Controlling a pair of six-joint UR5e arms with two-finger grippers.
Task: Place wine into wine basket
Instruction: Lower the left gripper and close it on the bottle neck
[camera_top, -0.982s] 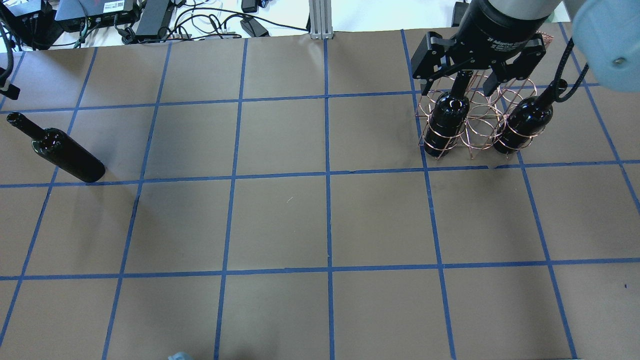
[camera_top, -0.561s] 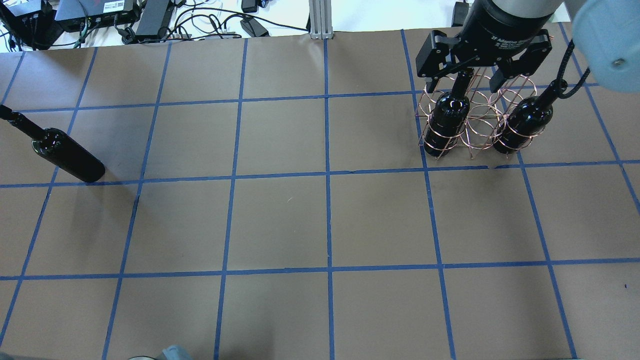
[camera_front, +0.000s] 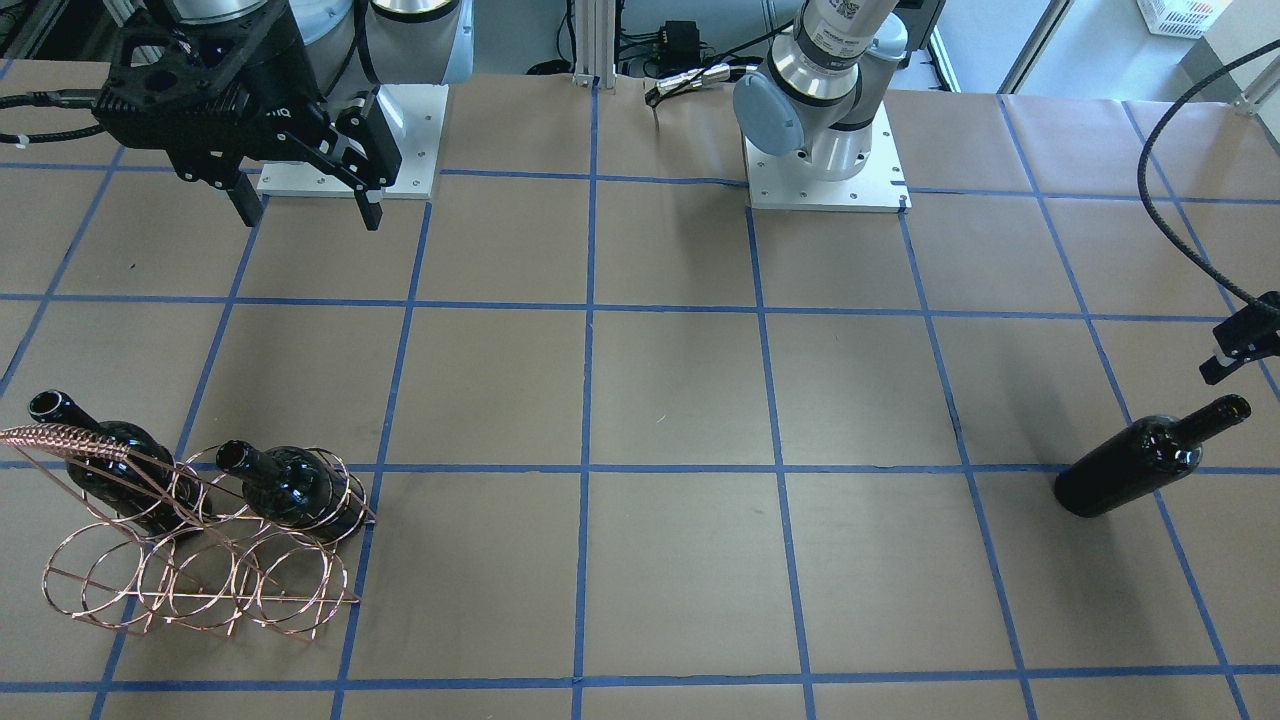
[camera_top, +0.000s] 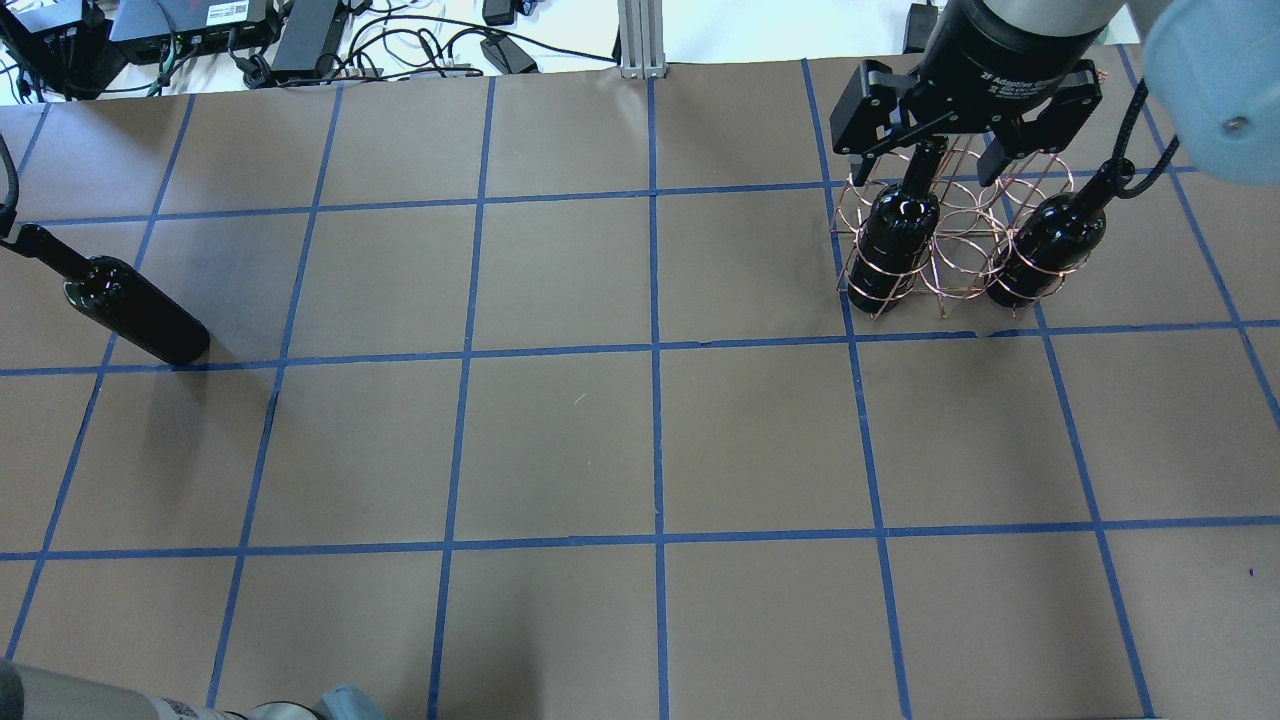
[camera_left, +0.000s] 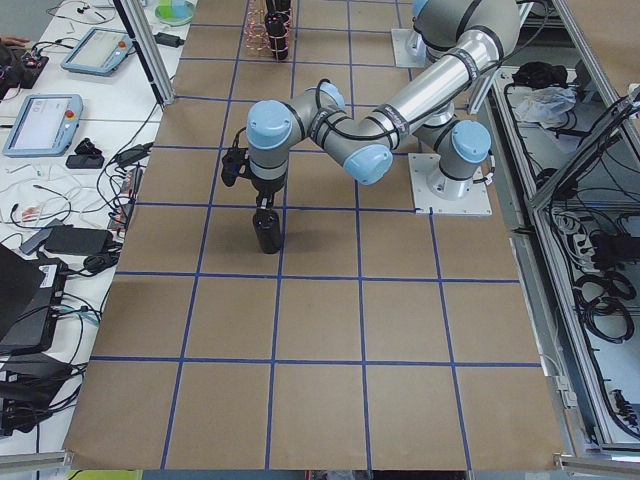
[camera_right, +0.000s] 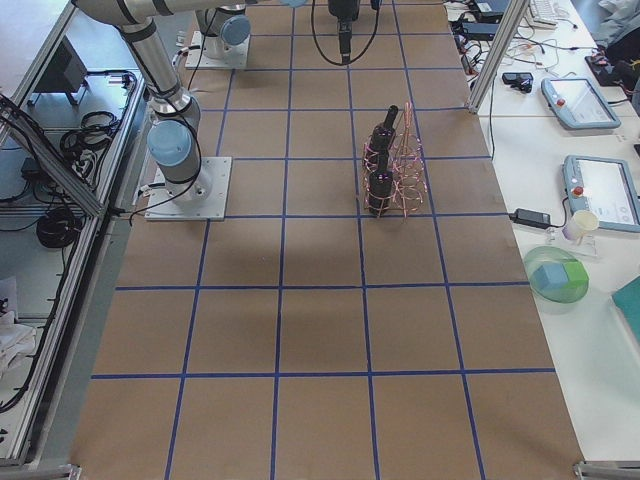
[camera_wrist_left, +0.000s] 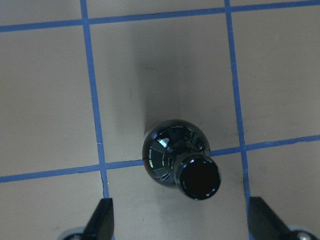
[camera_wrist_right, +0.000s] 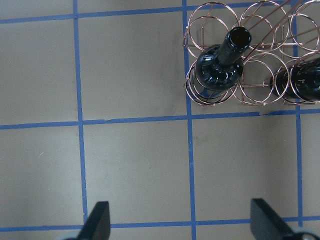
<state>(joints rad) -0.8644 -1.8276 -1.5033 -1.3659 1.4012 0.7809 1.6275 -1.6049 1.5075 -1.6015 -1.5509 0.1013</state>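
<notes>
Gaping wide: left tool, right tool; two bottles in wine basket, one wine apart.

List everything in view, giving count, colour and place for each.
wine: one, glossy black, standing alone on the table's left side.
bottles in the basket: two, glossy black, upright in the end slots, with the middle slot empty.
wine basket: one, copper wire, on the table's right side, far from the robot.
table: one, brown cover with a blue tape grid.
cables and adapters: several, black, beyond the table's far edge.
left gripper: one, black, fingers open, above the wine.
right gripper: one, black, fingers open, raised near the wine basket.
</notes>
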